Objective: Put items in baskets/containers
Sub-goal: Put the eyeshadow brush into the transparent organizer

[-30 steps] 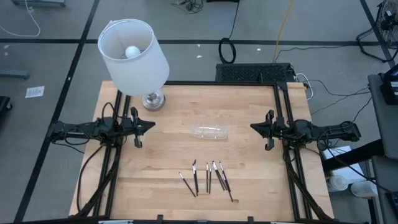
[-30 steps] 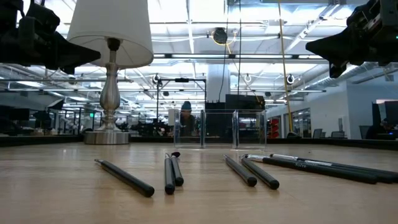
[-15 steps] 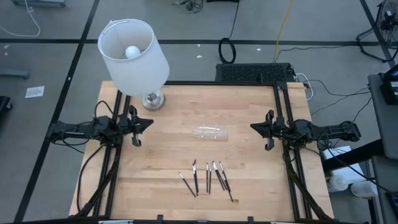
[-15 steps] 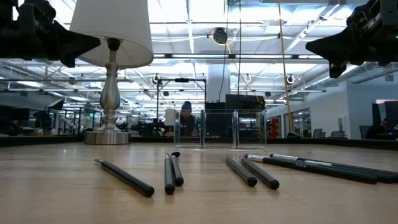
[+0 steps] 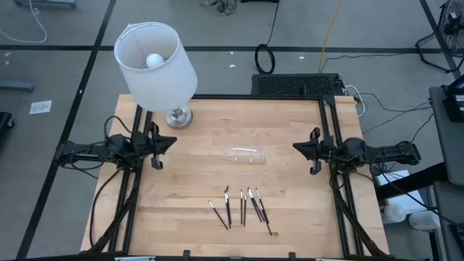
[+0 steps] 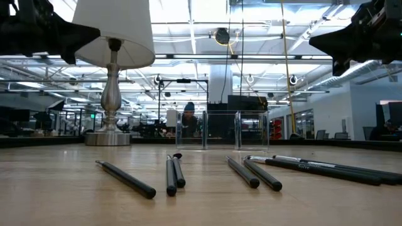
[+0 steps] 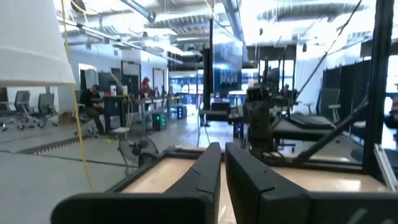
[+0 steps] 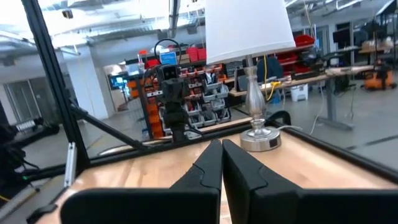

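Nearest the front edge of the light wooden table (image 5: 188,217), seven thin dark pencil-like sticks with lighter tips (image 5: 241,207) lie loose in a rough row, some touching or crossing; the low view (image 6: 245,172) shows them flat on the wood. Behind them, towards the table's middle and well apart from the sticks, rests the small clear shallow oblong plastic tray (image 5: 244,154), with nothing visible inside it. Level with the tray, the left claw (image 5: 172,143) hangs above the table's left side, fingers pressed nearly together and holding nothing, as its wrist view (image 7: 222,163) shows. The right claw (image 5: 298,148) hangs above the right side, likewise closed and holding nothing (image 8: 221,158). At the far left corner stands a white-shaded lamp on a silver metal base (image 5: 155,67).
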Tool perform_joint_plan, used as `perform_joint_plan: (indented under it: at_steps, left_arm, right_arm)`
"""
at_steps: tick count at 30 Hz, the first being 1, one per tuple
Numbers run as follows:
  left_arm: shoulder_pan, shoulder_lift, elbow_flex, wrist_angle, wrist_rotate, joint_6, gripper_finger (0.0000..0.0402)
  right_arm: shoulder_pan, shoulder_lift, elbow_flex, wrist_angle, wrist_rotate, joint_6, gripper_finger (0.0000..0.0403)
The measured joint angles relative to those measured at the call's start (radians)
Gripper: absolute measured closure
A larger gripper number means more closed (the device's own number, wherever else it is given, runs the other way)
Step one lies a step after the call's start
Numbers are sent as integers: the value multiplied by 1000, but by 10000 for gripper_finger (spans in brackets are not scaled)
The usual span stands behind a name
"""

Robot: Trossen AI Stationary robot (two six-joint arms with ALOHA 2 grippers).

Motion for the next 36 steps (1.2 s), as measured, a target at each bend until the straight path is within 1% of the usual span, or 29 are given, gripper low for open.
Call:
perform_joint_plan:
  at_steps: [4,6,10,14,16,19,22,24,27,29,31,36]
  left_arm:
    - [0,1,0,1,-11,17,371]
    - [0,10,0,-16,-15,-34,371]
    - [0,29,0,-127,-6,-165,371]
    - [-1,81,0,-144,4,-212,371]
    - [-1,120,0,-130,46,-231,371]
    - [-1,188,0,-88,93,-237,371]
    - [-1,261,0,-21,115,-227,371]
    - [-1,310,0,21,131,-212,371]
    - [-1,381,0,78,159,-187,371]
    - [-2,416,0,122,170,-181,371]
    - [-1,445,0,152,170,-185,371]
    - [-1,474,0,199,170,-191,371]
  right_arm:
    - [0,0,0,-3,-2,90,403]
    - [0,0,0,-2,1,101,403]
    - [-2,2,0,9,7,-4,403]
    - [-2,8,0,-51,7,-56,403]
    - [-2,16,0,-69,33,-65,403]
    - [-3,33,0,-16,81,-79,403]
    - [-2,58,0,52,70,-111,403]
    - [1,86,0,98,24,-115,403]
    - [23,150,20,165,-36,-102,403]
    - [56,216,56,169,-49,-83,403]
    - [103,307,86,154,-38,-82,403]
    - [262,599,220,169,155,-79,403]
